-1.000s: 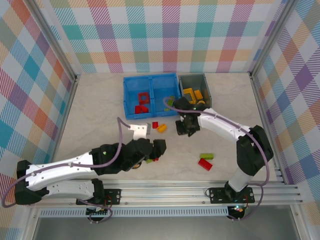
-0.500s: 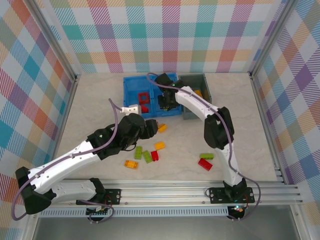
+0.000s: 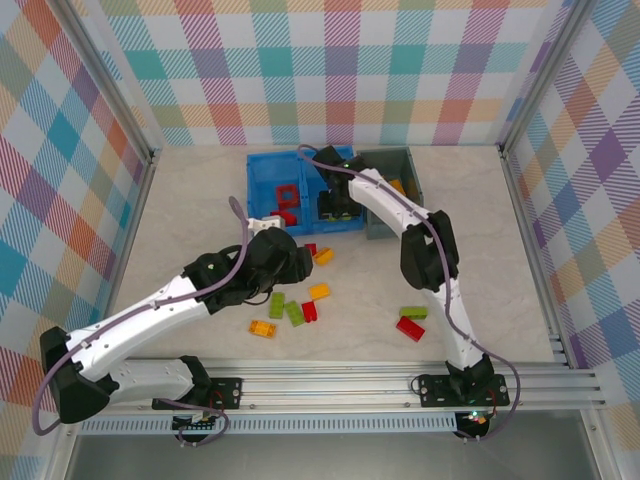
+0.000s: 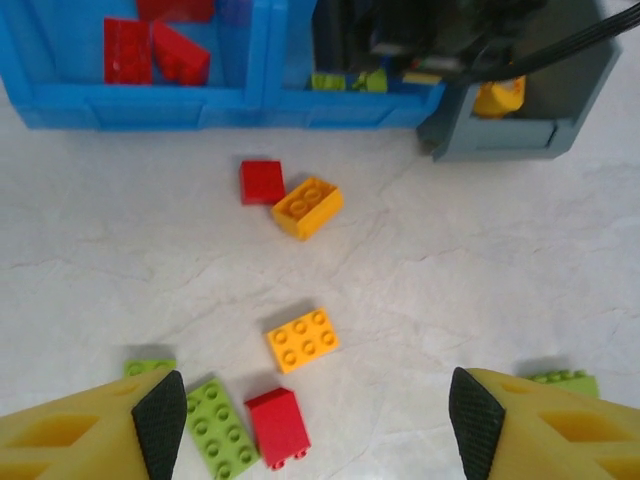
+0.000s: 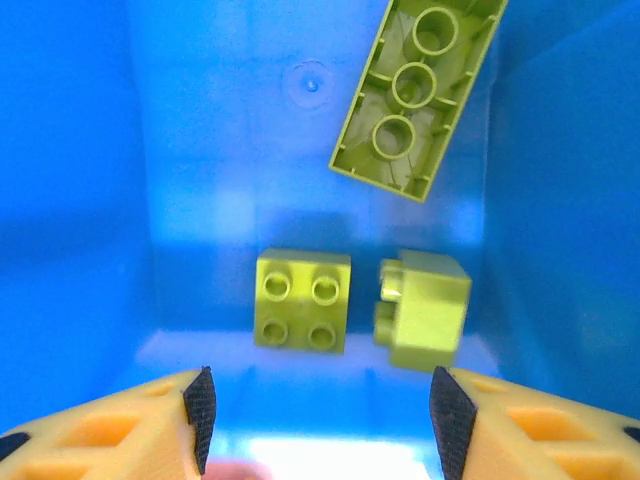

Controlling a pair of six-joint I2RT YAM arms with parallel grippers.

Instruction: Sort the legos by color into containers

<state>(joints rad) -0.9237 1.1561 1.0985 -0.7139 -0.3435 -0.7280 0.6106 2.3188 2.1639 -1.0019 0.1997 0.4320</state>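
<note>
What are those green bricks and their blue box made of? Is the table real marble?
The lime green bricks look like hard moulded plastic, slightly glossy, with crisp studs; the upturned brick shows hollow tubes. The blue bin looks like smooth shiny plastic, with light glare on its floor. The tabletop has pale marble-like veining, but stone or print cannot be told.

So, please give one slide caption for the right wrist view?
Open right hand over a blue bin compartment holding three lime green legos, one upside down.
</note>
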